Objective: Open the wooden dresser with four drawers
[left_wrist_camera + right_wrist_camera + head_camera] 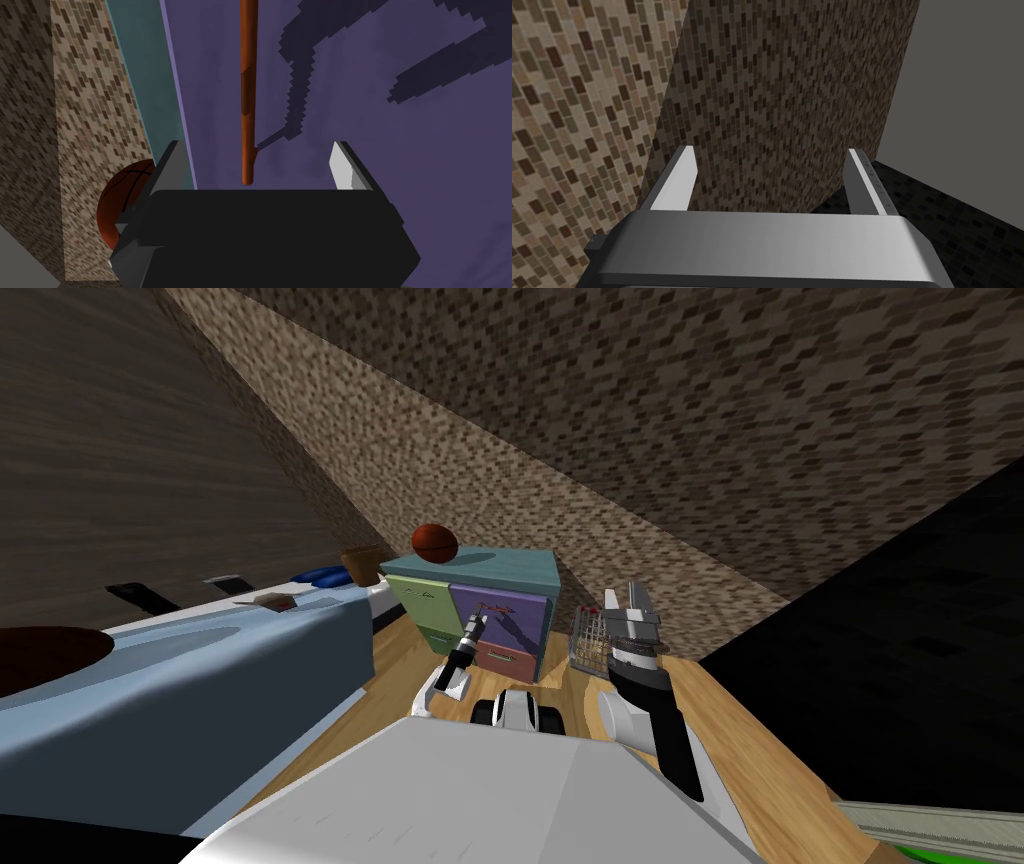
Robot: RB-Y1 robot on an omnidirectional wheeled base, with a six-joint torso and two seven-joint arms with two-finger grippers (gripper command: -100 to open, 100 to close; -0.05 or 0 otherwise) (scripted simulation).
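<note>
Brick-patterned walls meet a wooden floor [745, 738]. The dresser [503, 561] stands upright against the wall, between a blue bed [250, 658] and a wire basket [591, 640], with its drawer fronts facing me. A basketball [435, 542] sits on its top. The left tool [256, 145] is at the purple drawer [400, 150], fingers wide apart on either side of the reddish-brown handle [246, 100] without touching it, gripping nothing. The handle is a thin bar whose long axis runs across the drawer front. The right tool [769, 150] hangs beside the basket, fingers parted and empty.
</note>
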